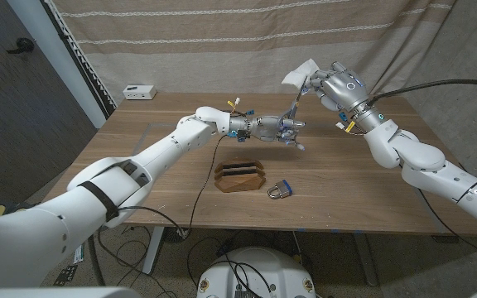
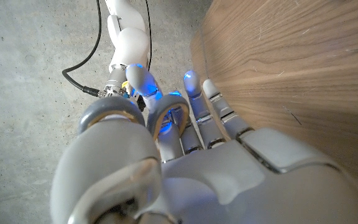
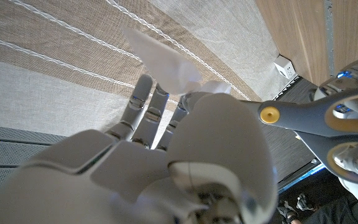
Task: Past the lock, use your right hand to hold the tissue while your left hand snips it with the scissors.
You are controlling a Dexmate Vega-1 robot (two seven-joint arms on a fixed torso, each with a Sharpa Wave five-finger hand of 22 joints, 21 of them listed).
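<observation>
Tissue (image 1: 300,73), white and crumpled, is pinched in the right hand (image 1: 331,85), raised above the far right part of the wooden table (image 1: 371,178) in front of a striped beige curtain (image 1: 222,41). The left hand (image 1: 281,129) grips grey-handled scissors (image 1: 295,106) with its fingers through the loops, blades angled up toward the tissue; from the right wrist, the pivot screw sits just beside the right hand's thumb. On the table, nearer the robot, a wooden holder (image 1: 240,175) stands with a padlock (image 1: 279,191) just beside it. A small white box (image 1: 140,92) rests at the table's far left corner. A dark door (image 1: 15,91) stands left, over a grey concrete floor (image 2: 30,93).
</observation>
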